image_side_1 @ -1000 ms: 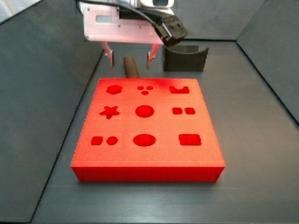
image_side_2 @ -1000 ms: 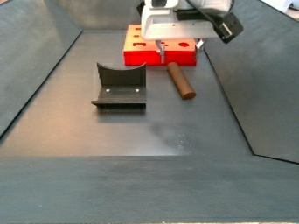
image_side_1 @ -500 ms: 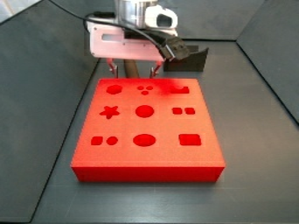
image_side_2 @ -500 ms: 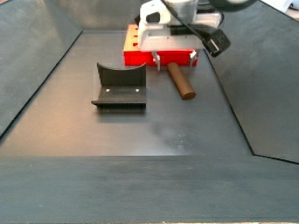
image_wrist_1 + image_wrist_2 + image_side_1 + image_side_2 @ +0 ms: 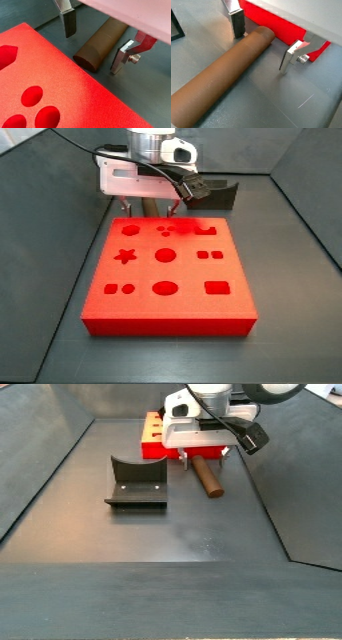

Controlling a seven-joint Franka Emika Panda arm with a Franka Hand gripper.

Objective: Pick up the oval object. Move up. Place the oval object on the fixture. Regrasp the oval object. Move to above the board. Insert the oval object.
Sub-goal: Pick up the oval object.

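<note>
Gripper (image 5: 261, 45) open, low over the floor, fingers (image 5: 69, 22) straddling one end of the peg (image 5: 223, 83), which lies flat just beside the board (image 5: 167, 278) edge. Not gripped yet. Suggest dropping until pads bracket the peg's midline, then closing square across it; fixture (image 5: 135, 482) stands well apart.

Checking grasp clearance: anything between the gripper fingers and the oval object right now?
Nothing visible. In both wrist views the gripper is open, its fingers straddling the end of the oval object lying on the floor beside the board. Only bare gaps separate pads and peg.
</note>
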